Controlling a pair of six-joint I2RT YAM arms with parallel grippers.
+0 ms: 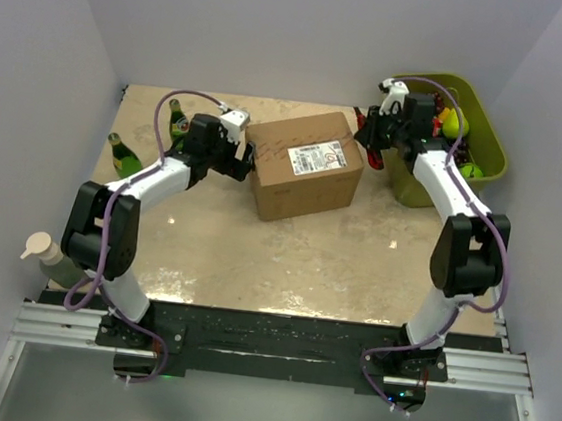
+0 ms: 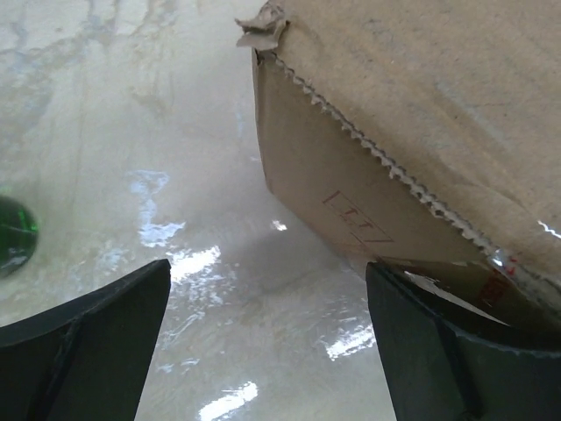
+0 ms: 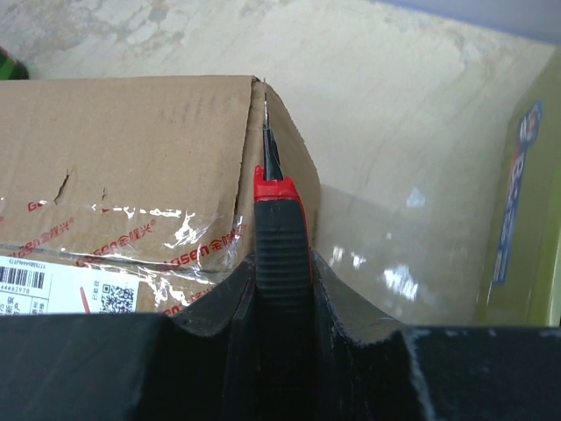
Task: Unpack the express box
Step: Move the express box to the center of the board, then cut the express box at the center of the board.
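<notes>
The express box (image 1: 306, 168) is a brown carton with a white label, closed, in the middle of the table. My left gripper (image 1: 244, 156) is open at the box's left end; in the left wrist view the box (image 2: 412, 132) fills the upper right and my right finger (image 2: 456, 351) is against its lower edge. My right gripper (image 1: 369, 139) is shut on a red and black utility knife (image 3: 279, 237), whose blade tip sits at the box's right top edge (image 3: 131, 167). Clear tape runs along the box's top seam.
An olive-green tub (image 1: 469, 140) with fruit stands at the back right, close behind my right arm; its wall shows in the right wrist view (image 3: 526, 210). Green bottles (image 1: 126, 157) lie at the back left. A white-capped bottle (image 1: 45, 254) stands at the near left.
</notes>
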